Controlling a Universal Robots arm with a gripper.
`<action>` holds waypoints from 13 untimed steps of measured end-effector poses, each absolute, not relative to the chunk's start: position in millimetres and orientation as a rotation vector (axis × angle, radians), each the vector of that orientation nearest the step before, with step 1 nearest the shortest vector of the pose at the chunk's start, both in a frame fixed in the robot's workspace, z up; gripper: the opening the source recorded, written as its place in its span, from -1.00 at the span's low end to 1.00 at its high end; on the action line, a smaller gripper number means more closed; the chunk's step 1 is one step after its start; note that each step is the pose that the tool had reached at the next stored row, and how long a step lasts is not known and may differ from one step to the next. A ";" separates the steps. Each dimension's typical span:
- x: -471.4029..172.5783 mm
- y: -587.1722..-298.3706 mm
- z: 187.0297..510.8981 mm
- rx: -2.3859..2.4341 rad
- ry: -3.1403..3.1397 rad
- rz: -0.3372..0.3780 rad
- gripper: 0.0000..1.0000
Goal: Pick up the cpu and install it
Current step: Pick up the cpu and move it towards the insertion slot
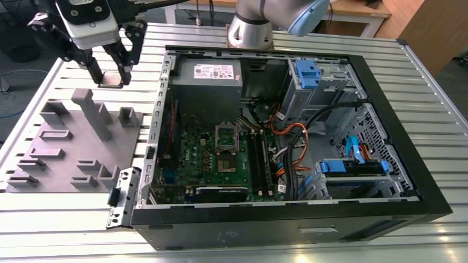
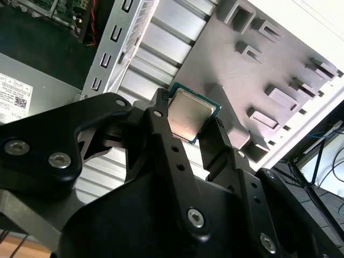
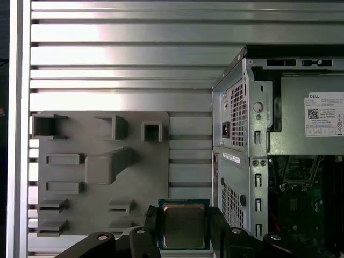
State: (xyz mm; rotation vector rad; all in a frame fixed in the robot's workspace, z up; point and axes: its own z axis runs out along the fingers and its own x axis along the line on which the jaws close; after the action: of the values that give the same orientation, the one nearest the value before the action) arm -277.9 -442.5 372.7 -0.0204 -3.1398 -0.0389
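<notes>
Fingers [image 3: 152, 226] of the black gripper [image 3: 184, 232] clamp the small square silver-topped cpu [image 3: 184, 224] above the slatted aluminium table [image 3: 107, 54], near the grey plastic fixture plate [image 3: 140, 177].

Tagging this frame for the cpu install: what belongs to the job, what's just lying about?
Job:
cpu, clamped in the gripper
socket frame on the green board

Lying about:
grey fixture plate
power supply
cables
</notes>
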 end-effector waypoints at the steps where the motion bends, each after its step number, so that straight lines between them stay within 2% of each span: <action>1: -276.4 -442.5 372.7 -0.020 -3.140 -0.039 -0.06; 13: -257.0 -442.5 372.7 -0.020 -3.140 -0.039 -0.06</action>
State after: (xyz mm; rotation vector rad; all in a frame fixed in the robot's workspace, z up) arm -257.0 -442.5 372.7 -0.0204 -3.1397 -0.0389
